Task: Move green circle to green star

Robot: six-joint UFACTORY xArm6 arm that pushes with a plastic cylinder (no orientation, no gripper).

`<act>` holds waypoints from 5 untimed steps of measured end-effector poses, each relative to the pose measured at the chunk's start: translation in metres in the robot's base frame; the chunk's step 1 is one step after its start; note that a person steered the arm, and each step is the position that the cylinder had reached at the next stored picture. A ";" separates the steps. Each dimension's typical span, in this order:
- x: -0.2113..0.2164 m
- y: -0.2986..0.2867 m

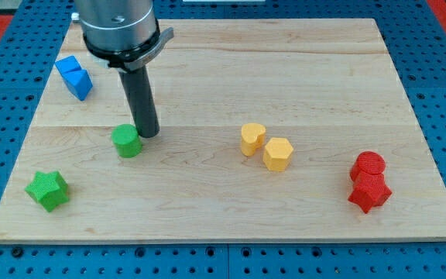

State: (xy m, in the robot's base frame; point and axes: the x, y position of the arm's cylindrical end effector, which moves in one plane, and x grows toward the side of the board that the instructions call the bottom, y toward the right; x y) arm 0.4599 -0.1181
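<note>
Step in hand, as judged: start of the push, contact set-up done or nearly so. Tip (148, 135) down on the board (300, 70), just beside the green circle (127, 141), at its upper-right edge; touching or a hair apart, cannot tell. No jaws on this rod, so nothing to spread or pinch; bare tip only, holding nothing.

Green circle just left of and slightly below the tip. Green star (47, 190) further out along the same side, down-left of the tip, well apart, near the board's lower-left corner. Tip, circle and star roughly in line.

Next move, by estimate: slide down-left, keeping the contact behind the circle's centre so it does not roll off sideways. Small correction likely if it drifts.

Orientation: circle flat on its round face, axis upright; no long axis, no heading to speak of. Star's points give no direction that matters.

Off the path: blue blocks (73, 76) up-left of the tip, yellow pair (265, 146) to the right, red pair (368, 181) far right.
</note>
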 end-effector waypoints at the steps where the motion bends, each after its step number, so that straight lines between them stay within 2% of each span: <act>1: 0.015 -0.015; 4: 0.052 -0.050; 5: 0.052 -0.061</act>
